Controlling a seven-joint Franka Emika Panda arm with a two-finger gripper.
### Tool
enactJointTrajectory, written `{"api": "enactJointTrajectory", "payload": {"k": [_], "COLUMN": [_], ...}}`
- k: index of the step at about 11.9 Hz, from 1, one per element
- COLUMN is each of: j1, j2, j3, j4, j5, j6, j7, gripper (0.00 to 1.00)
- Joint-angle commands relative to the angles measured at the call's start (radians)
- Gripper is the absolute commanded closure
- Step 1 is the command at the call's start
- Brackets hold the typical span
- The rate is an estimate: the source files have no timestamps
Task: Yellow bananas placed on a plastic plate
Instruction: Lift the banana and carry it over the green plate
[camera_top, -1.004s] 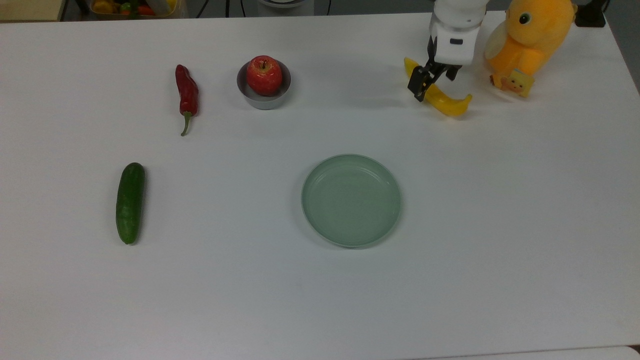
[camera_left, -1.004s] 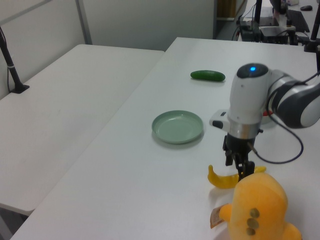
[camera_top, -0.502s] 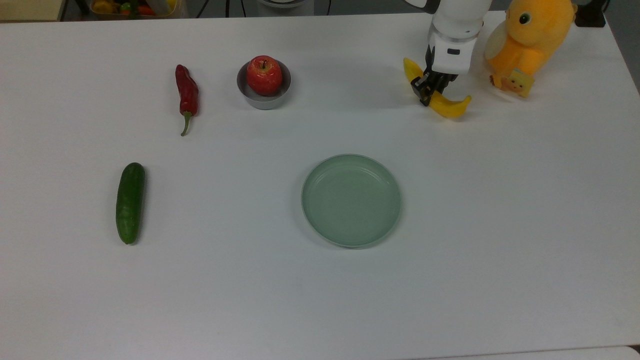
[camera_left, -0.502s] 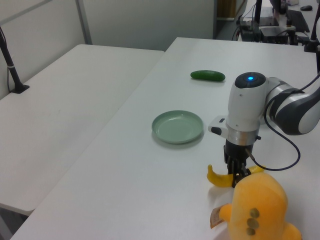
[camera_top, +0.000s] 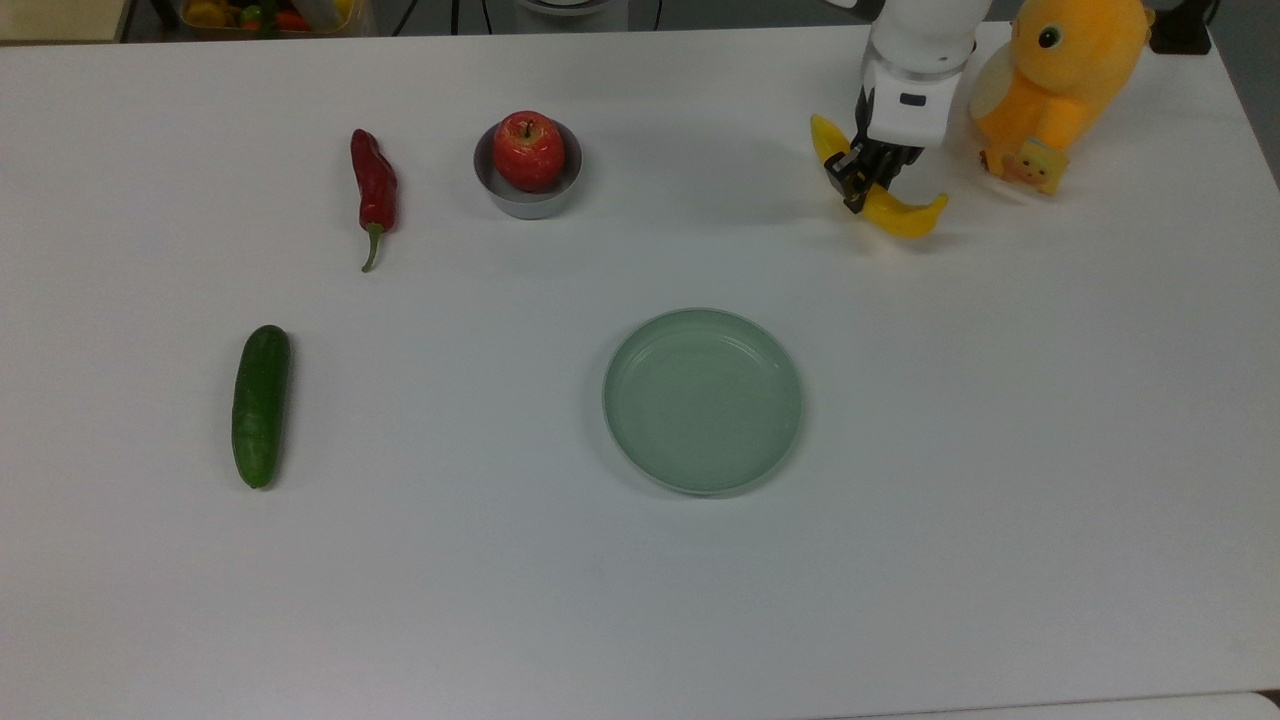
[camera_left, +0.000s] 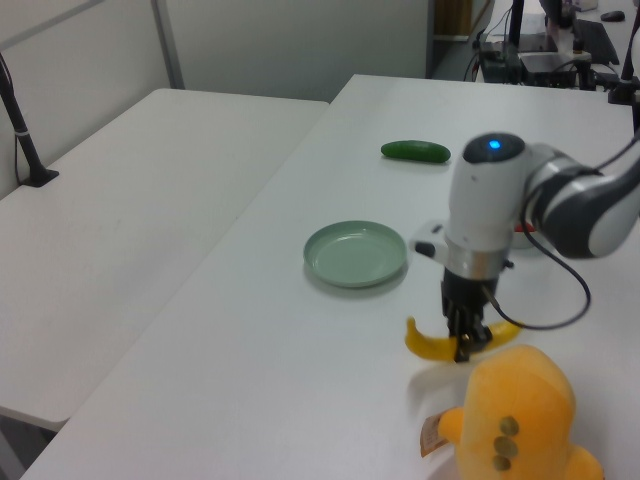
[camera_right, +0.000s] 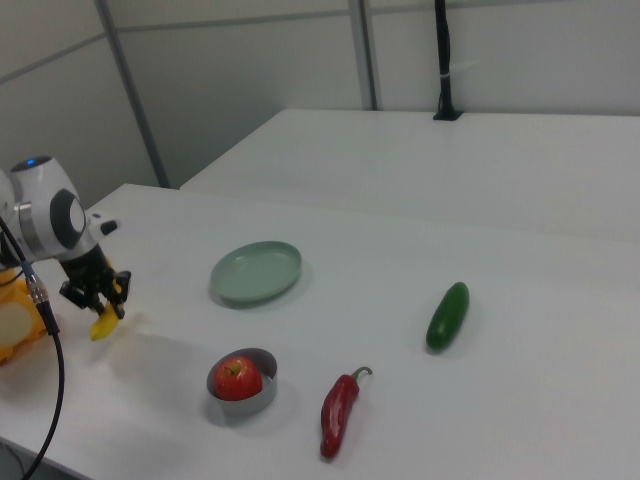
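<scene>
Surface: white counter, more white counters behind in the left view.
Banana: near the counter's far edge in the top view, toward its right corner, just beside the plush toy; looks lifted a bit, shadow under it in the left view.
End effector: clamped narrow on the banana mid-body, stem end sticking out.
Plate: mid-counter, bare, well apart from the banana.
Risk 1: banana is curved & slim w/ a small grip area, so it may swivel or slip out during carry.
Risk 2: long ends could clip the toy on exit.
Risk 3: if released off-centre, one end overhangs the plate rim & it rolls off.
Bystanders: apple in bowl, pepper, cucumber, all off the likely path.
</scene>
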Motion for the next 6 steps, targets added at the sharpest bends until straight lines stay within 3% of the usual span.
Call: {"api": "enactJointTrajectory", "payload": {"k": [1, 6], "j1": [-0.038, -0.054], "j2": [-0.005, 0.089], "j3": [-0.012, -0.165], "j4": [0.2, 0.406], "j5": [0.027, 0.034], "j6": [-0.165, -0.153], "j7": [0.014, -0.07], "gripper": [1.0, 1.0]}}
